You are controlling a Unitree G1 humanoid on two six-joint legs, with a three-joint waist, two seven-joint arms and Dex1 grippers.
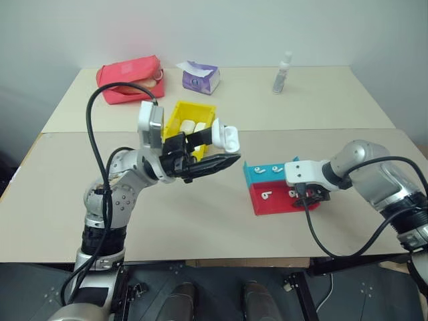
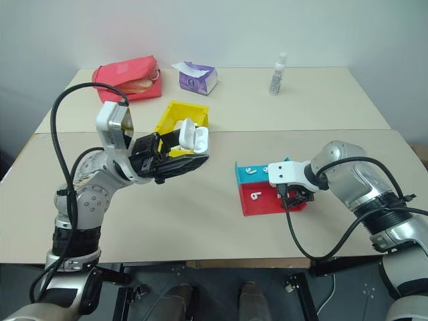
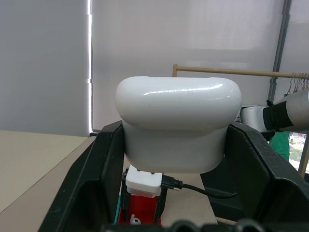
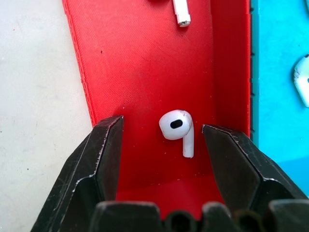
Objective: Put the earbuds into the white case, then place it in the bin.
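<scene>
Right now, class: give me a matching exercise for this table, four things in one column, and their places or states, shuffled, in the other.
Things:
1. white case
2. earbud
3. bin
4. tissue box

Places or states:
A. lying in the tray's red compartment
B. at the table's far side, beside the red pouch
C. clamped in the left gripper
D. yellow, behind the left gripper

Pairs: 1-C, 2-A, 3-D, 4-B

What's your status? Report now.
Left gripper shut on open white case. Right gripper open, straddling earbud in red tray. Nothing in the way.
</scene>
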